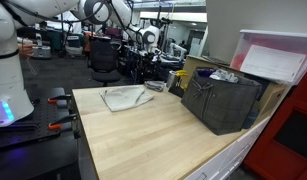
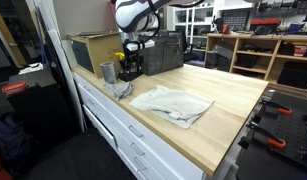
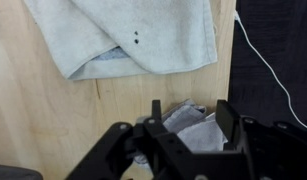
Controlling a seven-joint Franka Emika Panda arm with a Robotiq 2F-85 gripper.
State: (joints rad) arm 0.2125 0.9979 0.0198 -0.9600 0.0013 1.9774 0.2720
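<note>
Jaws of the gripper (image 3: pixel 190 113) stand apart over the crumpled grey rag (image 3: pixel 198 136), at six o'clock from the flat towel (image 3: pixel 123 35); a clean let-go wants both fingers (image 3: pixel 227 118) clear of its loose folds.

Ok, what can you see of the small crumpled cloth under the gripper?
The small cloth is light grey, soft-looking fabric, bunched into loose folds rather than spread flat. It lies on the wooden table, just apart from the larger grey cloth. The gripper hangs over it, jaws apart and well clear of it.
</note>
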